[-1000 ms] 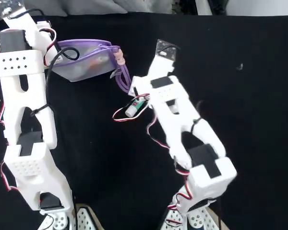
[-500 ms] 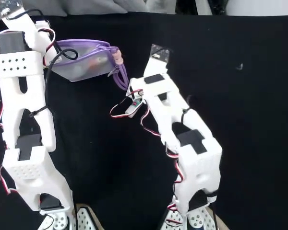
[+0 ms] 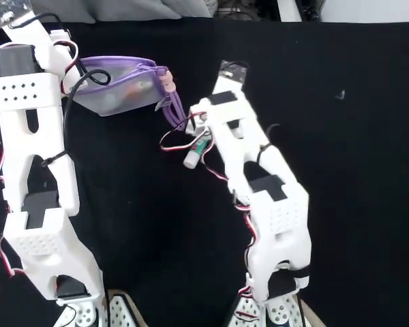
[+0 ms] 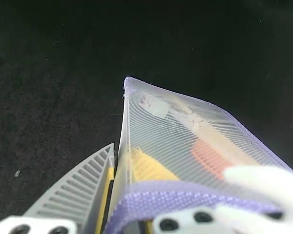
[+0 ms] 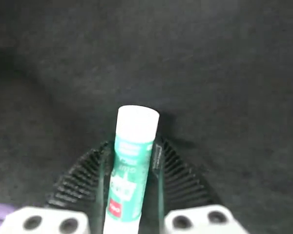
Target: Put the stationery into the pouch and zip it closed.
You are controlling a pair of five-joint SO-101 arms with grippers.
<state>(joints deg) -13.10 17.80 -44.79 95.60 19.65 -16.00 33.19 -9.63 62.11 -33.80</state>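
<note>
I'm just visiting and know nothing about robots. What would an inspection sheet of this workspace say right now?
Surface: black cloth-covered table.
Job's things: clear plastic pouch with purple trim has yellow and orange items inside; green-and-white glue stick is outside it.
Clutter: one small pale speck.
Grippers: left gripper, jaws shut on the pouch; right gripper, jaws shut on the glue stick, beside the pouch's hanging purple strap.
Cables: red and white wire loop at the right wrist; black cable crossing the pouch.
Surroundings: grey fabric behind the table.
</note>
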